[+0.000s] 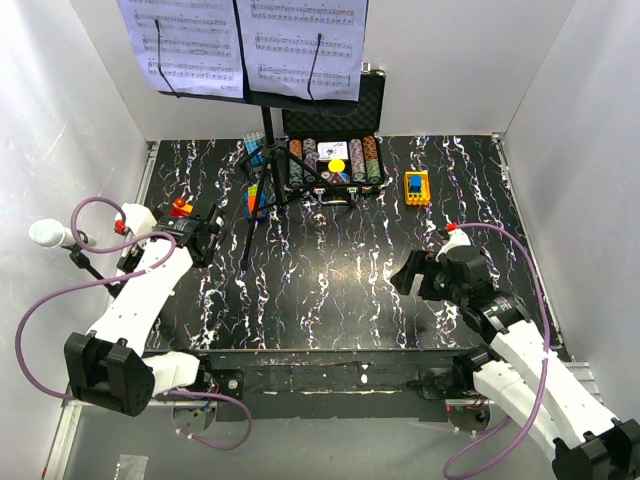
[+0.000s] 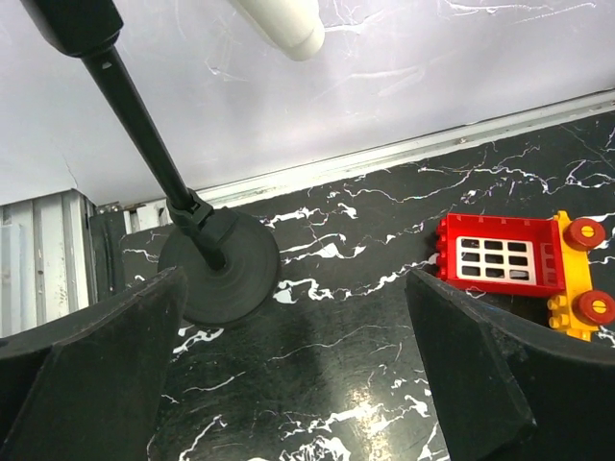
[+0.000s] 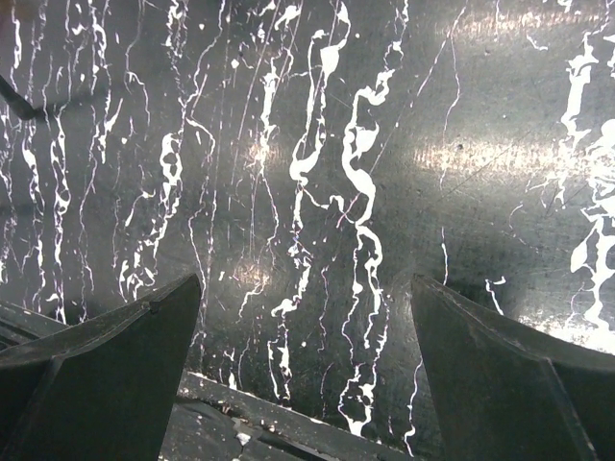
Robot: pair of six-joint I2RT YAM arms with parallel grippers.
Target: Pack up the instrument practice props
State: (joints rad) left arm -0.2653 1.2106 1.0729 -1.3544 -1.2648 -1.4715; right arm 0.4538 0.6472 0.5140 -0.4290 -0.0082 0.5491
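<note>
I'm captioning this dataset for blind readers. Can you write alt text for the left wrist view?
A black round-base microphone stand stands on a black marbled table by a white wall, its pole leaning up-left, the white microphone at the top edge. A red and yellow toy block lies to the right; two open fingers frame the foreground.

Left arm [image 1: 140, 290] stretched forward-left, right arm [image 1: 512, 345] low at right, both jaws wide apart, empty.

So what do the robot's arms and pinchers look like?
Both are white tubes with chunky black joints. The left arm and right arm each trail a looping purple cable. The left gripper and right gripper are black, each with two wide wedge-shaped fingers.
</note>
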